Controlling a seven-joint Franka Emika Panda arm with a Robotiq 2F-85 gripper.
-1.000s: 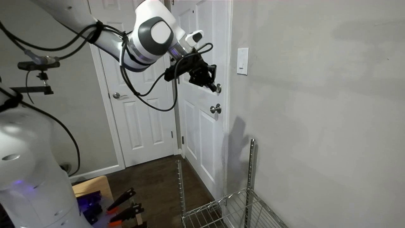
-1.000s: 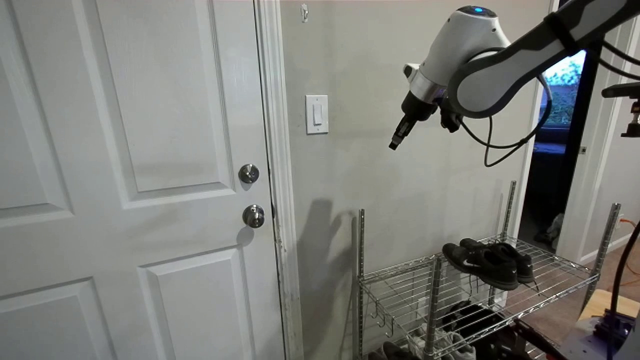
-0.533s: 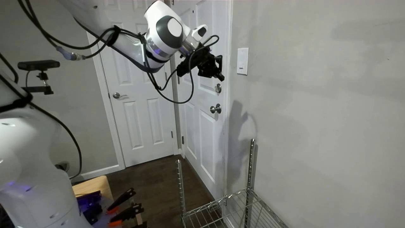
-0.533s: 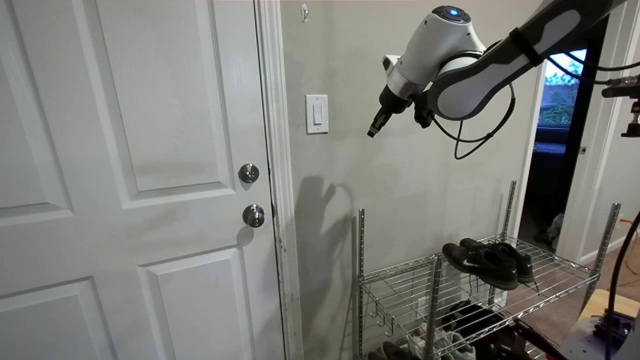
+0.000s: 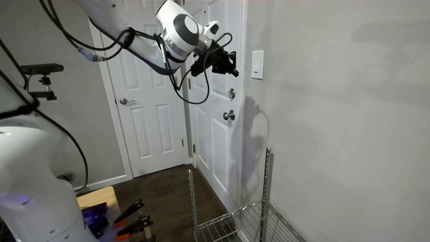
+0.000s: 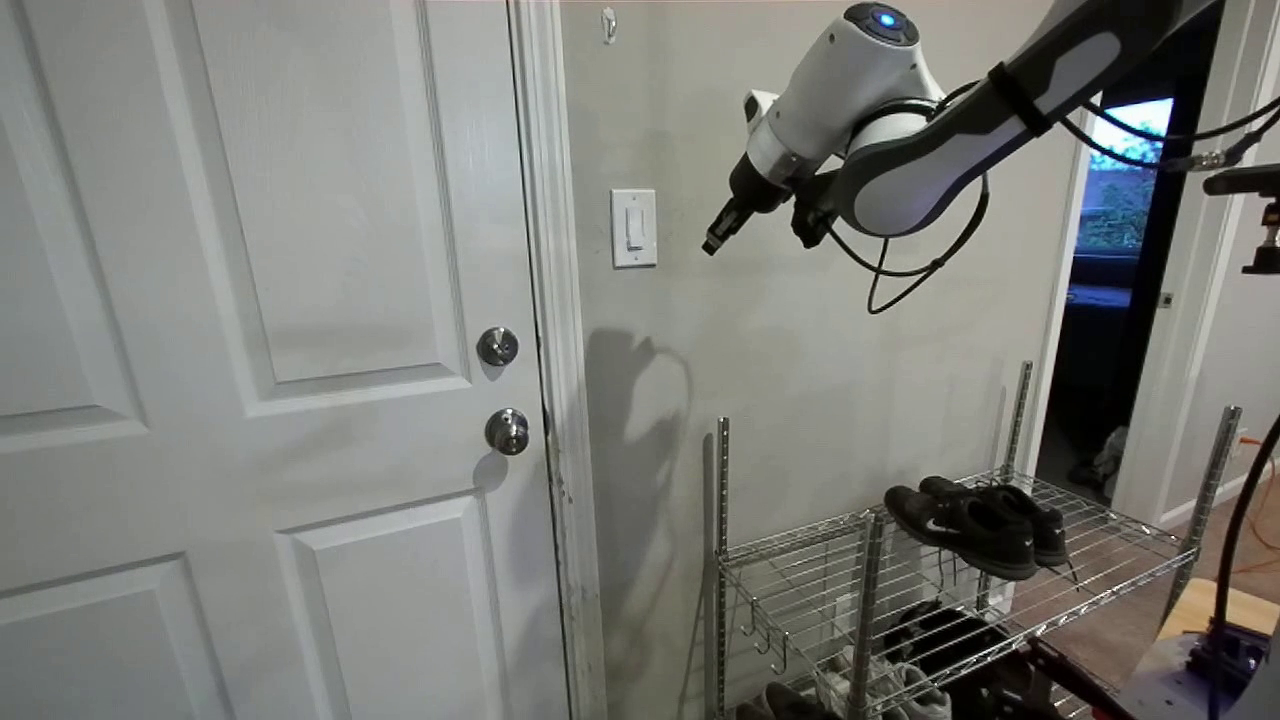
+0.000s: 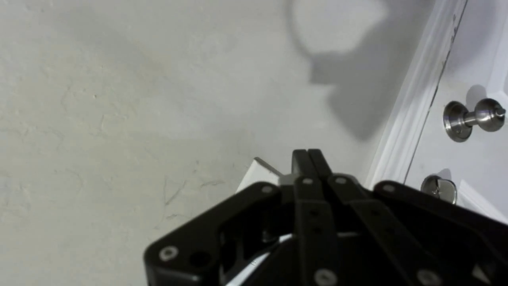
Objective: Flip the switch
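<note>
I find my gripper [image 7: 308, 155] clenched, its fingers [image 7: 300, 165] lying flush side by side at the tips. In both exterior views it stands near the switch [image 6: 633, 228] but apart from it, tilted downward at the end of the robot arm [image 6: 915, 190]. The switch is mounted upright on the wall [image 6: 780, 370], a white plate with a rocker [image 6: 635, 229]; in the wrist view the gripper hides much of it, leaving one corner exposed. Which way the rocker is set, I cannot tell.

A small hook [image 6: 609, 26] is fixed to the wall above the switch. Below the switch I note a shadow [image 6: 635, 470]. Just beside the switch runs the door frame [image 6: 560, 300], and past it, on the same side, the white door [image 6: 330, 230], closed. The door's lock [image 6: 497, 347] and round knob [image 6: 507, 432] both sit lower than the switch, the knob beneath the lock. On the side of the switch away from the door, and well below it, I observe a wire rack [image 6: 868, 610] bearing black shoes [image 6: 975, 535]. Farthest from the switch on that side is a doorway [image 6: 1095, 370], dark inside, with a window [image 6: 1115, 215] beyond.
</note>
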